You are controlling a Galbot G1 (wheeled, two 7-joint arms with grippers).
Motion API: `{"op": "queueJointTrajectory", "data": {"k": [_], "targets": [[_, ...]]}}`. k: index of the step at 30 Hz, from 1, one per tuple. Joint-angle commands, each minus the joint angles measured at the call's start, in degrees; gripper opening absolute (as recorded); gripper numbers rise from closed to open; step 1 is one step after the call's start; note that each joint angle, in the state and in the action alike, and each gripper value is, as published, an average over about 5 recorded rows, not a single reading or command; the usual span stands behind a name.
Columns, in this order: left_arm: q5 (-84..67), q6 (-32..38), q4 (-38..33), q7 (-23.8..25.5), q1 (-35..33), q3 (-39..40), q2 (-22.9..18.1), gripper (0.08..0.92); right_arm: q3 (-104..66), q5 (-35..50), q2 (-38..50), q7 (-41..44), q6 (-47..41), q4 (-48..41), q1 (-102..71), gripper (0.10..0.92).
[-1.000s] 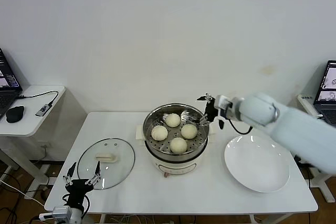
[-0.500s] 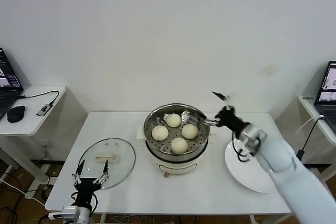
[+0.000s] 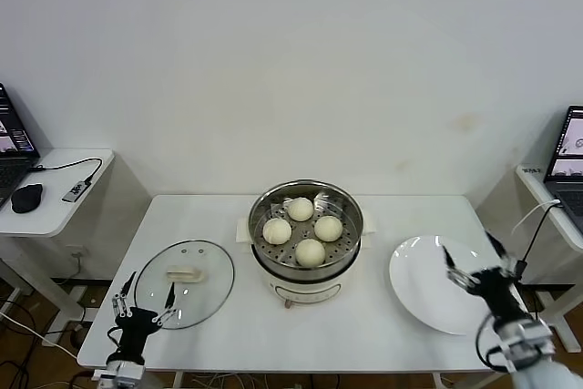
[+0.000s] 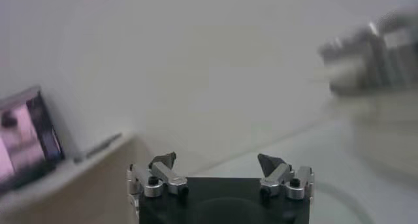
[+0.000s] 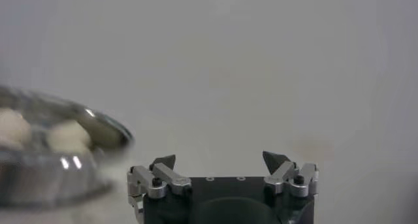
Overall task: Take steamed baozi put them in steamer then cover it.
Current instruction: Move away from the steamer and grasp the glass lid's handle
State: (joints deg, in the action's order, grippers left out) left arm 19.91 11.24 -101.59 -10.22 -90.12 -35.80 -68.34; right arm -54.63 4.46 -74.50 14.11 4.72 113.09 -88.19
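Note:
Four cream-white baozi point(image 3: 310, 251) lie on the perforated tray of the steel steamer point(image 3: 349, 208) at the table's middle. The steamer is uncovered and also shows in the right wrist view point(image 5: 59, 153). The glass cover point(image 3: 205, 294) with its cream handle lies flat on the table at the left. My left gripper point(image 3: 143, 302) is open and empty at the table's front-left edge, beside the cover; its fingers point(image 4: 162, 160) are spread. My right gripper point(image 3: 474, 261) is open and empty over the right edge of the white plate point(image 3: 428, 298); its fingers point(image 5: 274, 160) are spread.
A side table point(image 3: 55, 198) at the left holds a laptop, a mouse and a cable. Another laptop point(image 3: 569, 148) stands at the far right. A white wall runs behind the table.
My right arm has pulled back from the steamer's rim, down and to the right, to the plate's right edge. My left gripper has shifted slightly near the cover.

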Motion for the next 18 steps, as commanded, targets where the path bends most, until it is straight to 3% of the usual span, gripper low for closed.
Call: {"op": "queueJointTrajectory", "data": {"k": [1, 18], "targets": [[41.4, 3.5, 8.7, -2.5, 1.6, -2.9, 5.1, 0.823, -10.1, -2.6, -9.6, -5.1, 1.3, 0.6, -6.9, 0.823], [48.3, 3.4, 16.2, -2.3, 15.3, 3.8, 5.4, 0.823, -10.3, -5.3, -12.6, -6.7, 3.6, -1.0, -8.5, 0.823]]}}
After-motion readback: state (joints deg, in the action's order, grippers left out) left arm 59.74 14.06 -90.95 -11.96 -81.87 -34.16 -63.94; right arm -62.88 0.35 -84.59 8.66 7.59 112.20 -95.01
